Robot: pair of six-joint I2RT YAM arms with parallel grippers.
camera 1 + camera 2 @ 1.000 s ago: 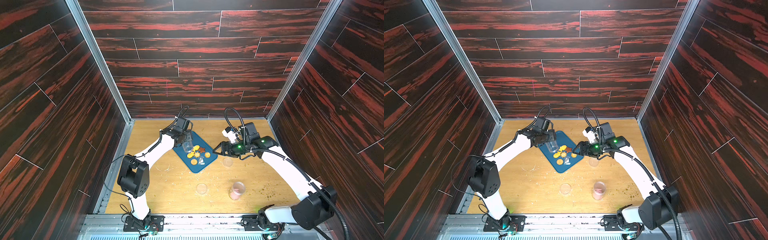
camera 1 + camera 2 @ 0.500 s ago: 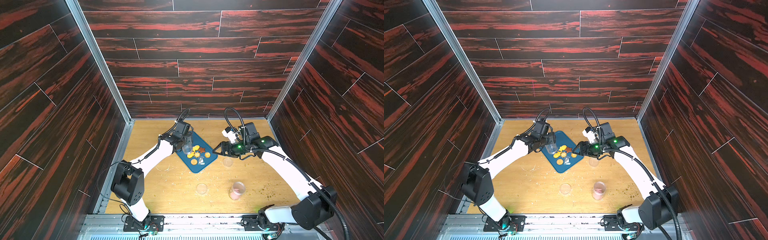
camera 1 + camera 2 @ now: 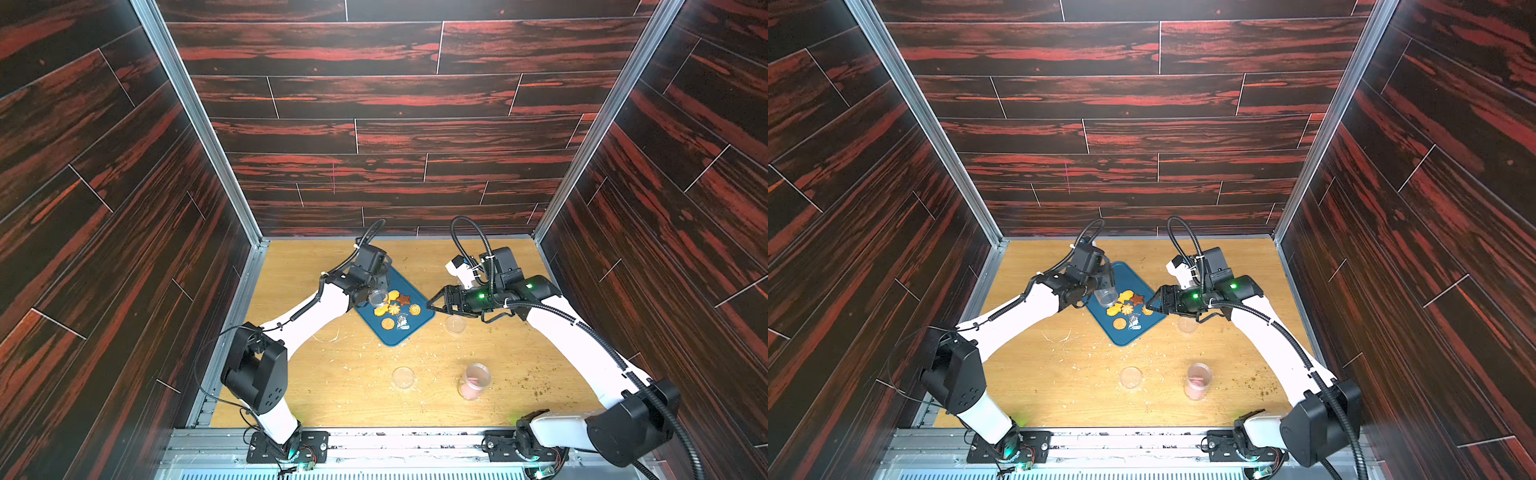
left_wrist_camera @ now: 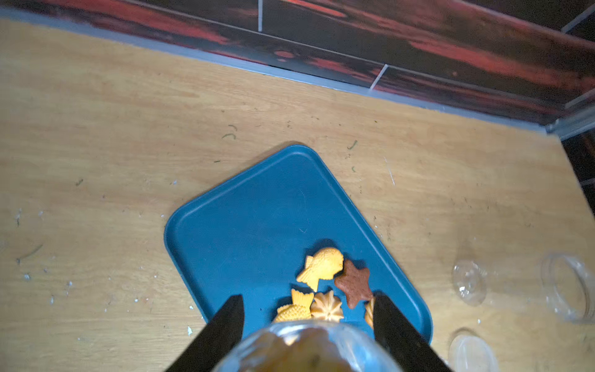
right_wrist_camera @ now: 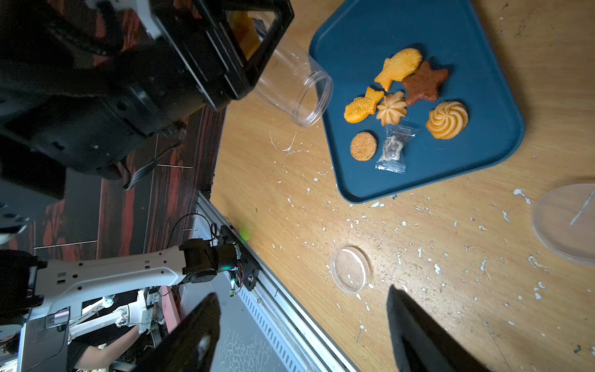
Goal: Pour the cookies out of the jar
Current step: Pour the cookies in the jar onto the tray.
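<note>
A clear plastic jar (image 3: 377,297) (image 3: 1105,295) (image 5: 296,87) lies tilted in my left gripper (image 3: 375,286) (image 4: 307,302), which is shut on its body. The jar's open mouth points down at the left edge of the blue tray (image 3: 409,330) (image 3: 1119,338) (image 5: 450,180) (image 4: 251,209). The cookies (image 3: 395,309) (image 3: 1125,308) (image 5: 402,96) (image 4: 323,267) lie on the tray: yellow fish shapes, a brown star, orange swirls, a tan round. A brownish blur shows through the jar's base (image 4: 309,348). My right gripper (image 3: 432,305) (image 3: 1152,303) (image 5: 302,294) hovers open and empty off the tray's right edge.
A small clear packet (image 5: 392,148) lies among the cookies. On the wooden table lie a clear lid (image 3: 403,377) (image 5: 350,270), a second clear lid (image 3: 455,324) (image 5: 566,222) below my right gripper, and a pink-filled jar (image 3: 473,380) (image 3: 1198,380) near the front. Crumbs are scattered about.
My left arm's lower links have swung outward and the jar has shifted slightly at the tray's edge. The cookies and the right arm have not moved.
</note>
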